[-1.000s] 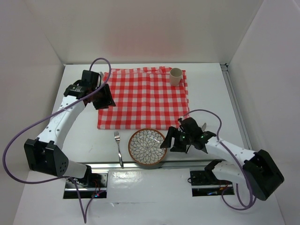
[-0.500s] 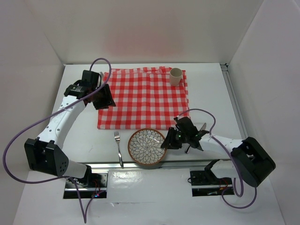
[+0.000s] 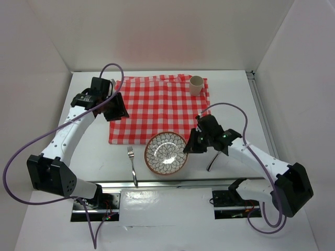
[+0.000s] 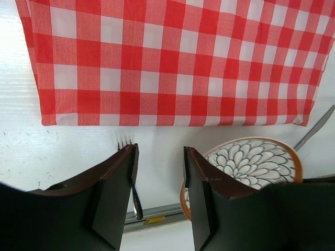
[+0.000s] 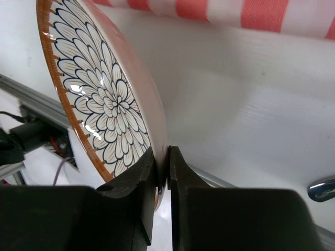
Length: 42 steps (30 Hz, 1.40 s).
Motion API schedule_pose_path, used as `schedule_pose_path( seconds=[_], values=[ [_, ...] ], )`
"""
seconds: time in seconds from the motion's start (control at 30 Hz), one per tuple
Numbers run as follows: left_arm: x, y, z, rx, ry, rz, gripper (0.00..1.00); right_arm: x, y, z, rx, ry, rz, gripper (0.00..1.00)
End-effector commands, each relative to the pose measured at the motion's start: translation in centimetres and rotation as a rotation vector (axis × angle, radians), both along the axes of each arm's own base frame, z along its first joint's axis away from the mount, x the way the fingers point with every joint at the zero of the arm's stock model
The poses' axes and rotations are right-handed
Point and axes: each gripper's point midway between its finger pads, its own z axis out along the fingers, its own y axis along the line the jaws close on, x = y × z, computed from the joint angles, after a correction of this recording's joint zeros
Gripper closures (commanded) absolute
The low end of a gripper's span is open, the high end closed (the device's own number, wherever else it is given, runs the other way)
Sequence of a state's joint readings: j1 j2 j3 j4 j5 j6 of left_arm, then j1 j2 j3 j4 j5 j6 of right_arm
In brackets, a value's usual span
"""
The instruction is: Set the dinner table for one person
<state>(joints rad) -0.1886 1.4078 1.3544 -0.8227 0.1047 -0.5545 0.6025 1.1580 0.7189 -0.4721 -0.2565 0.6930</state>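
A flower-patterned plate (image 3: 165, 153) with an orange rim hangs tilted just above the white dinner table (image 3: 235, 99), its far edge over the near hem of the red-and-white checked cloth (image 3: 159, 107). My right gripper (image 3: 189, 145) is shut on the plate's right rim; the right wrist view shows the rim of the plate (image 5: 104, 99) pinched between the jaws of the right gripper (image 5: 167, 157). A fork (image 3: 132, 166) lies left of the plate. A knife (image 3: 211, 163) lies to its right. My left gripper (image 3: 116, 111) hovers open over the cloth's left edge, holding nothing.
A beige cup (image 3: 196, 84) stands on the cloth's far right corner. In the left wrist view the cloth (image 4: 172, 57), fork tines (image 4: 123, 144), plate (image 4: 256, 162) and knife tip (image 4: 315, 129) show below the left gripper (image 4: 159, 157). A metal rail (image 3: 157, 184) runs along the table's near edge.
My right gripper has closed on the plate's right rim, then lifted it and carried it toward the cloth. The knife now shows from under the right arm. The left arm has not moved.
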Motion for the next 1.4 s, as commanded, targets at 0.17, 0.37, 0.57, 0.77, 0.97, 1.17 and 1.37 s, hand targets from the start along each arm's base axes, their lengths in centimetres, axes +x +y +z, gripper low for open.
schedule_pose_path(
  seconds=[0.17, 0.37, 0.57, 0.77, 0.97, 1.17, 1.37],
  values=[
    [0.7, 0.2, 2.7, 0.0, -0.081, 0.028, 0.44, 9.5, 3.0, 10.8, 0.165, -0.216, -0.036, 1.0],
    [-1.1, 1.3, 1.8, 0.017, -0.063, 0.096, 0.39, 18.6, 5.3, 10.5, 0.255, -0.228, -0.13, 1.0],
    [-3.2, 1.2, -0.3, -0.021, -0.027, 0.121, 0.09, 24.0, 7.6, 9.3, 0.28, -0.222, -0.171, 1.0],
    [-5.3, 0.7, -3.7, -0.049, 0.059, 0.102, 0.11, 25.9, 8.1, 8.2, 0.303, -0.233, -0.212, 1.0],
    [-6.4, 0.4, -5.5, -0.048, 0.101, 0.087, 0.08, 27.2, 7.6, 7.0, 0.299, -0.22, -0.238, 1.0],
    [-6.7, 0.1, -6.7, -0.044, 0.149, 0.074, 0.08, 28.4, 7.7, 5.2, 0.286, -0.19, -0.243, 1.0],
    [-7.5, 0.3, -7.2, -0.028, 0.153, 0.085, 0.07, 28.4, 7.0, 4.2, 0.28, -0.179, -0.267, 1.0]
  ],
)
